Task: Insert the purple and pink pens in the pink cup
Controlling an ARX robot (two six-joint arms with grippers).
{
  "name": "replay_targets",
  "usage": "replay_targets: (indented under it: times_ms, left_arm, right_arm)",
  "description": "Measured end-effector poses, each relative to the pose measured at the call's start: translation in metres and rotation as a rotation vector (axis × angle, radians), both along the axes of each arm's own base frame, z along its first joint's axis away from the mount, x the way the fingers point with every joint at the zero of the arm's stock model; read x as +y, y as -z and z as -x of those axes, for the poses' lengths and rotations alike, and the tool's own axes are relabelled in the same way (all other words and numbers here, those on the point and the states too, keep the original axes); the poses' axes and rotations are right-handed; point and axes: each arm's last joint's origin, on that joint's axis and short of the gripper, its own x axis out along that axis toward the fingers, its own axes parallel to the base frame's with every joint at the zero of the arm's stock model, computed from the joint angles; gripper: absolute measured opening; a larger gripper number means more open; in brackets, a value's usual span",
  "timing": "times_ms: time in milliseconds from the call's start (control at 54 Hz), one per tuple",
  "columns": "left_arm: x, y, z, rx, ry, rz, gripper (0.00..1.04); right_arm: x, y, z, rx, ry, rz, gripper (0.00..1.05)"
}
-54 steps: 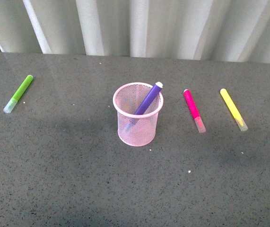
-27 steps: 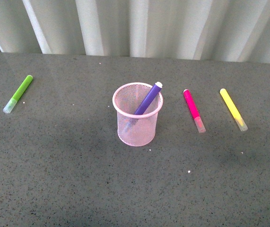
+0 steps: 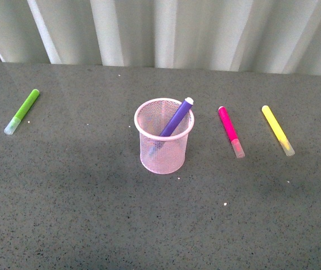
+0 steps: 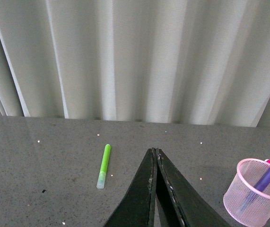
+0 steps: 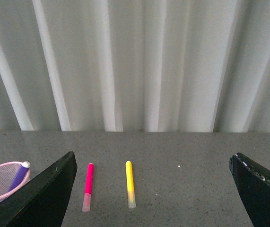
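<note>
Halfway: purple pen (image 3: 174,119) stands tilted in the pink cup (image 3: 160,154), pink pen (image 3: 229,130) lies on the table (image 3: 93,214) nearby; left gripper (image 4: 154,150) clenched empty, right gripper (image 5: 152,156) spread wide.

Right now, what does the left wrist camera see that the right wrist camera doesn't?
Only the left wrist view shows the lime-green marker and the shut left pincer. Only the right wrist view shows the yellow marker, the whole pink pen lying on the table, and the open right pincer. Both show the pink cup with the purple pen leaning in it, the grey table and the white curtain.
</note>
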Motion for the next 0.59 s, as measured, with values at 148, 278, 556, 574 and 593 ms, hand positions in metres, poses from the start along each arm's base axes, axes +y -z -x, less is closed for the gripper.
replay_targets:
  times_ms: [148,278,556,574,593]
  left_arm:
    - [0.000,0.000,0.003,0.001,0.000,0.000,0.04]
    - [0.000,0.000,0.006,0.000,0.000,0.000,0.04]
    - [0.000,0.005,0.016,0.034,0.000,0.000,0.04]
    - [0.000,0.005,0.017,0.025,-0.001,0.000,0.04]
    - [0.000,0.004,0.018,0.015,0.000,0.000,0.04]
  right_arm:
    - [0.000,0.000,0.000,0.000,0.000,0.000,0.98]
    - [0.000,0.000,0.000,0.000,0.000,0.000,0.98]
    - [0.000,0.000,0.000,0.000,0.000,0.000,0.98]
    - [0.000,0.000,0.000,0.000,0.000,0.000,0.98]
    - [0.000,0.000,0.000,0.000,0.000,0.000,0.98]
